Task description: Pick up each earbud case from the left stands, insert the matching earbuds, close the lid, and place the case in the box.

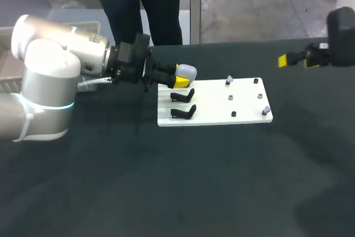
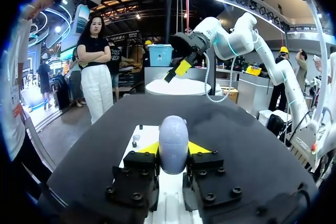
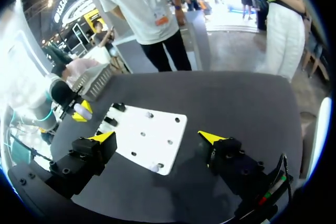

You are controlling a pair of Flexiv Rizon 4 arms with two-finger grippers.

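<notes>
Pale lilac egg-shaped earbud case [image 2: 173, 142] | clenched in left gripper [image 1: 181, 79], far-left of flat white board [image 1: 222, 112] | right gripper [image 3: 157, 139] released, far right | advice: lift straight, upright, clearing black stands [image 1: 183, 96].

Left arm [image 1: 50, 76]: bulky white and silver housings, pale blue ring at one joint, braided cable by the black wrist. Right arm [image 2: 239, 35]: white links, looping white hose. Left claw [image 2: 173, 150] and right claw [image 3: 157, 139]: black screw-studded finger blocks, yellow wedge tips.
</notes>
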